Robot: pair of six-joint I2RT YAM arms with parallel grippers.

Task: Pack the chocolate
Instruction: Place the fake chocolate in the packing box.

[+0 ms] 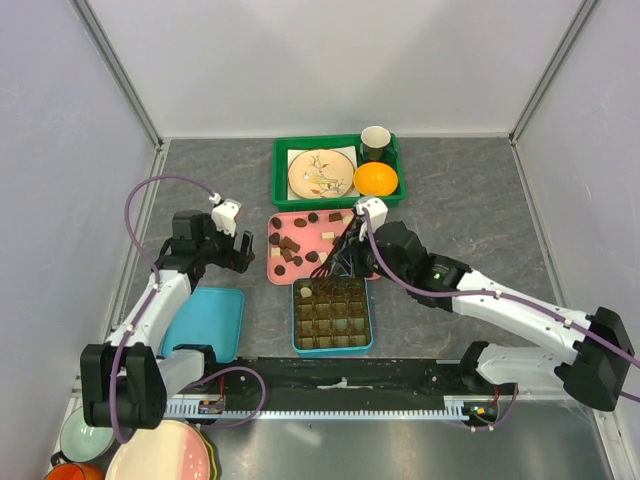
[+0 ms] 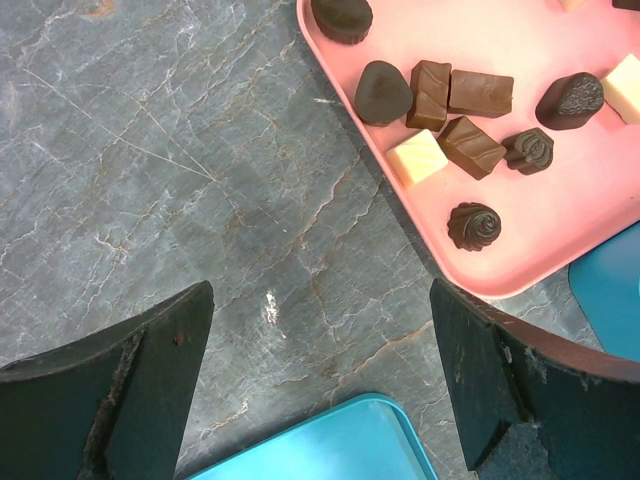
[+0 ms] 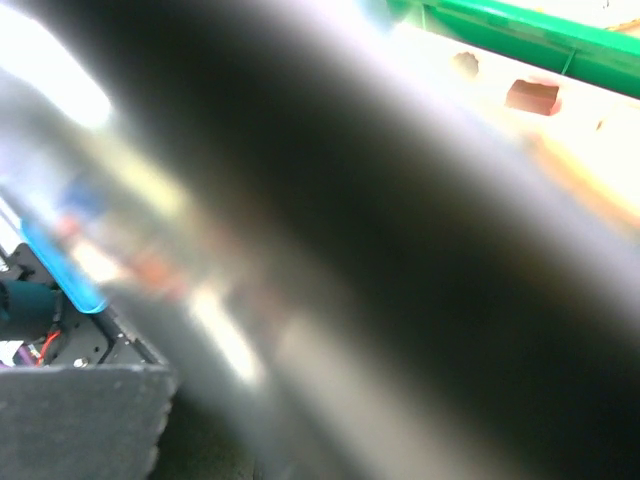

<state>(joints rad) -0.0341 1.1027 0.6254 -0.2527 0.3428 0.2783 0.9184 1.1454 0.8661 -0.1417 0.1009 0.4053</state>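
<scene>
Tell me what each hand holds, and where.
Left hand is open over the table, holding nothing. Right hand holds a dark utensil above the pink tray.

Top view, above and behind the robot, overlooks the whole table [image 1: 450, 220]; left wrist view faces down, close, sharing the pink tray [image 2: 520, 230] corner; right wrist view is blurred.

Right wrist view: blurred, dark smear across.
Right tool [image 1: 344, 264]: holds a dark utensil.
Chocolate [image 2: 341, 15]: top pieces cut by edge.
</scene>
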